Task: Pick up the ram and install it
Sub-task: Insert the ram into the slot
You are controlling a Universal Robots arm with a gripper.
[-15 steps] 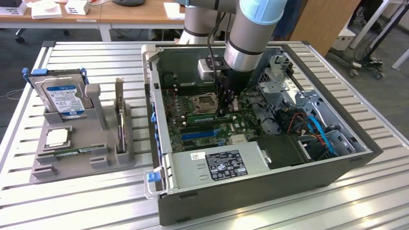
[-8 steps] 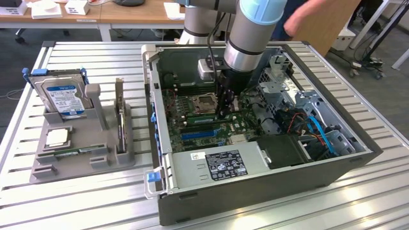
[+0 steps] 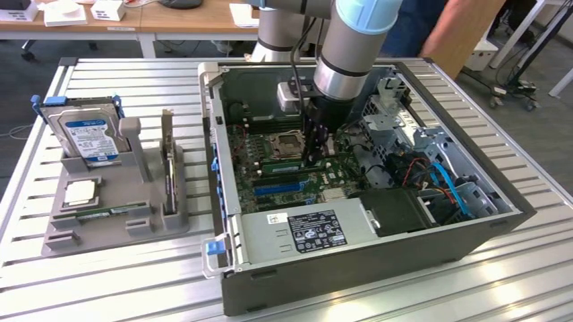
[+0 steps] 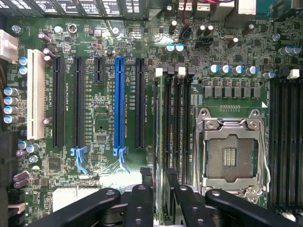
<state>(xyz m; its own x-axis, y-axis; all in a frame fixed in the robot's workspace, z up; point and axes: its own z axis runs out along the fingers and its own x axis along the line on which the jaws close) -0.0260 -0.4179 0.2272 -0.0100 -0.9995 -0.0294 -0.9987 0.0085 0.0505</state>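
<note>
On the exterior view's left, a grey holder sits on the slatted table. It carries four items:
- a blue-labelled hard drive, standing upright
- a CPU chip, lying flat in a pocket
- a spare stick of green memory, lying flat near the front edge
- a dark expansion card, standing on edge on the side nearer the case

At centre, the open computer case lies on its side with the motherboard exposed. The arm reaches straight down into it. The gripper hangs just above the memory slots beside the CPU socket.

In the wrist view, the ram stands seated in one of those slots, between the blue expansion slot and the socket. The fingers straddle the ram's near end with a gap on each side. The claw is released and grasps nothing.

At the exterior view's right, a person stands behind the case.
</note>
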